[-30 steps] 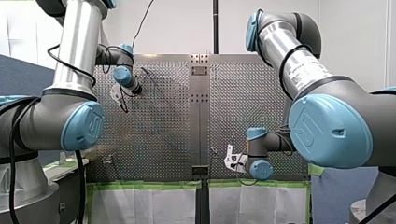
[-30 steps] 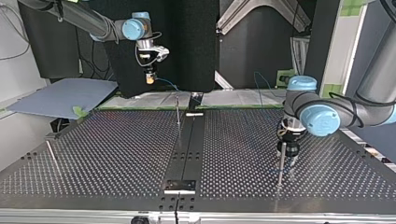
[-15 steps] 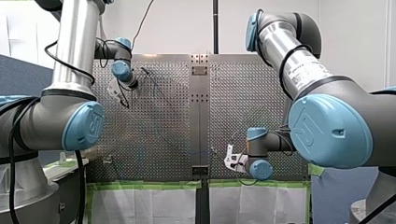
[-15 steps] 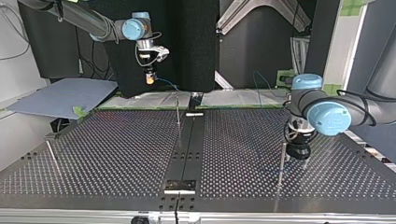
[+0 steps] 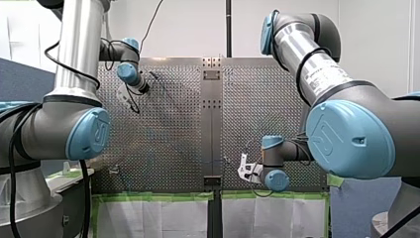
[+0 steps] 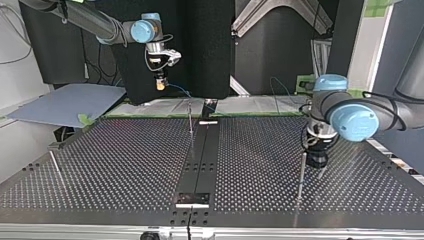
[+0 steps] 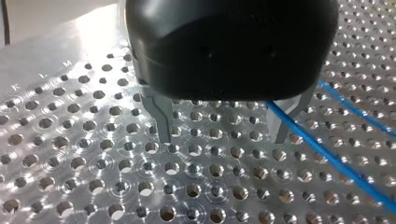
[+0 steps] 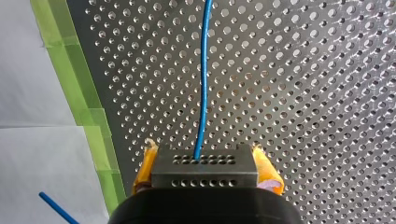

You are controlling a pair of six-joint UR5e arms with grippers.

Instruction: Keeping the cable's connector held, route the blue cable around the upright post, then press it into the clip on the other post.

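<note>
Shifted past the post [image 6: 301, 172], my left end effector [image 7: 222, 138] gapes beside cable [image 7: 327, 154].

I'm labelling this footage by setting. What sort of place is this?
Most likely a robotics lab bench rather than a factory floor: my left arm and my right arm work over a perforated table edged with green tape, fitted with thin upright posts for routing a blue cable.

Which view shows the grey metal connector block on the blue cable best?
The right wrist view: the grey perforated connector block sits clamped between my right gripper's yellow pads. Top view shows only a speck; front and left wrist views don't show it.
</note>
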